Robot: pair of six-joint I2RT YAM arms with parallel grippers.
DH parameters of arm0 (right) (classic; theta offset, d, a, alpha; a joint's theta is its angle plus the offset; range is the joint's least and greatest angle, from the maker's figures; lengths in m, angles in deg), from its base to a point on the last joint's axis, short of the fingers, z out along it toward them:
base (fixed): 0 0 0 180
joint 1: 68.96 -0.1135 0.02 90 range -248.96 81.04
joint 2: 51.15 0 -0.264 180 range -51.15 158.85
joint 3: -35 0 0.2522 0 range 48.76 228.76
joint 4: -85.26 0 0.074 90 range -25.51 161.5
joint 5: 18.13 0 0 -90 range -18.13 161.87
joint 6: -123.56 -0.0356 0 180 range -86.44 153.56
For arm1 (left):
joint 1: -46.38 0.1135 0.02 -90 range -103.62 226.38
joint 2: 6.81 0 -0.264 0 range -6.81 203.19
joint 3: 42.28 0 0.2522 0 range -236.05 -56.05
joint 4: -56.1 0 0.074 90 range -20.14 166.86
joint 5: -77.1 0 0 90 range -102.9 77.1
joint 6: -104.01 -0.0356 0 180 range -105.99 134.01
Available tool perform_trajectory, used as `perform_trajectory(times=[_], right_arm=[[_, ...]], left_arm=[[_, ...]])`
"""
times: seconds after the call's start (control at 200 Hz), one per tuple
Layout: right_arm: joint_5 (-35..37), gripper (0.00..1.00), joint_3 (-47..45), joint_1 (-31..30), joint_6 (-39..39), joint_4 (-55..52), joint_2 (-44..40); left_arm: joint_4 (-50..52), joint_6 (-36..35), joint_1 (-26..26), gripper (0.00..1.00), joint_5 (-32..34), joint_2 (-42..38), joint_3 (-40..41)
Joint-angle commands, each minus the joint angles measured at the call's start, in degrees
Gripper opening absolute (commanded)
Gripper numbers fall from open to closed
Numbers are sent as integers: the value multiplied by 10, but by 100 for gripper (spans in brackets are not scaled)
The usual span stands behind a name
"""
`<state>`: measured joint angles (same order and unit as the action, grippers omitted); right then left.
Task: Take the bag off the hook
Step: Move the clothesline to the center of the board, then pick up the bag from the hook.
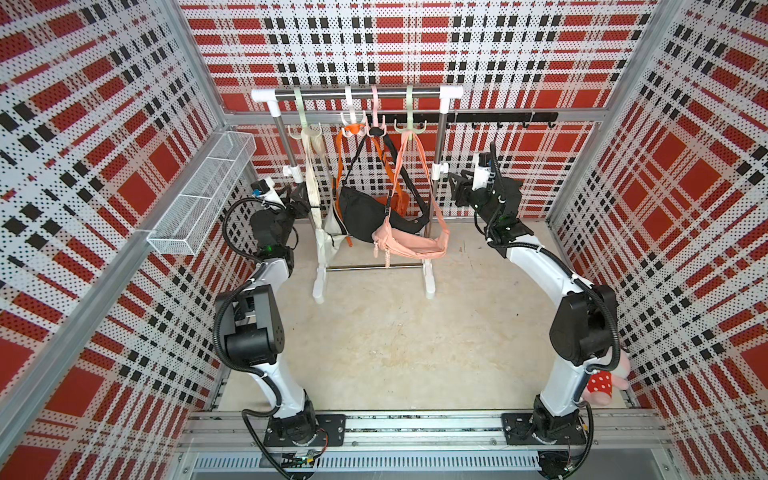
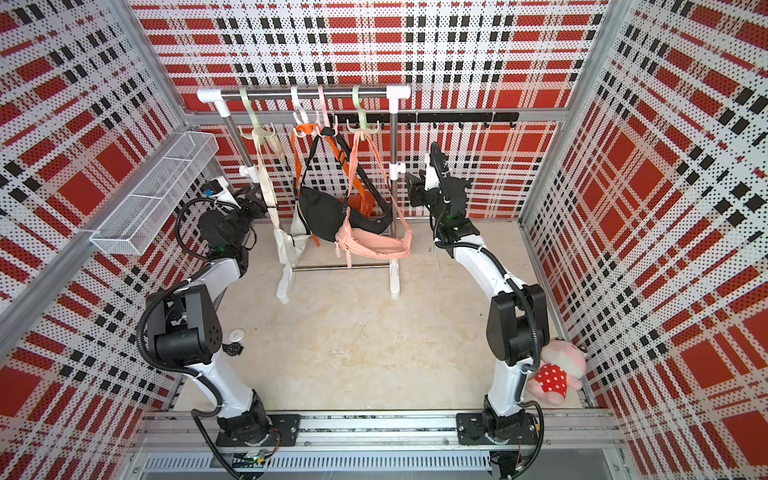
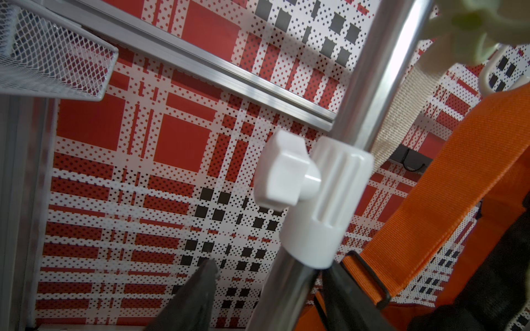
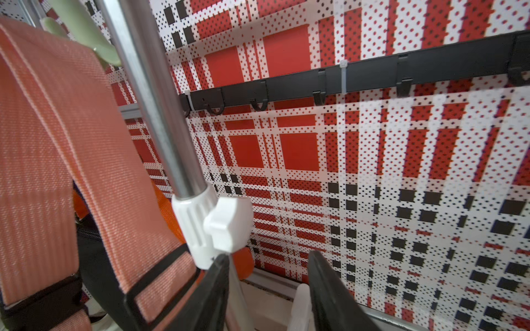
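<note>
L gripper (image 3: 269, 263) & R gripper (image 4: 267, 256): jaws apart, empty, each beside rack (image 1: 357, 94), floor (image 1: 395, 332) open (orange bag (image 1: 402, 202) mostly hidden).

robot lab cell: plaid panel walls (image 1: 415, 50), aluminium frame (image 1: 195, 62), base rail (image 1: 415, 424).

No words, brands or numbers can be read in any view. The hanging bags (image 1: 409, 245) and the plaid walls (image 1: 415, 41) bear none.

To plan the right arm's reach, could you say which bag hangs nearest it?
The pink bag, the only pink one, hanging from the hook at that end.
</note>
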<state>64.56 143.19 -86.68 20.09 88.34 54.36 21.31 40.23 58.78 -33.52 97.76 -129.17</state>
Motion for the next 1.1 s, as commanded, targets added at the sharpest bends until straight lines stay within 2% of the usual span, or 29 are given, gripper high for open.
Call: perform_trajectory(times=[0.0, 0.225, 0.581, 0.892, 1.097], right_arm=[[28, 48, -14, 1, -9, -19, -29], [20, 48, -45, 1, -21, -4, -57], [2, 47, -60, 1, -17, -21, -97], [-16, 46, -58, -3, -20, -63, -124], [-24, 46, -62, -7, -17, -90, -141]], left_arm=[[-29, 19, 13, 63, -24, -29, -30], [-26, 42, 13, 64, -80, -17, -57], [11, 55, 46, 66, -1, -48, -46], [65, 40, 50, 64, -28, -97, -58], [81, 61, 57, 58, -43, -117, -57]])
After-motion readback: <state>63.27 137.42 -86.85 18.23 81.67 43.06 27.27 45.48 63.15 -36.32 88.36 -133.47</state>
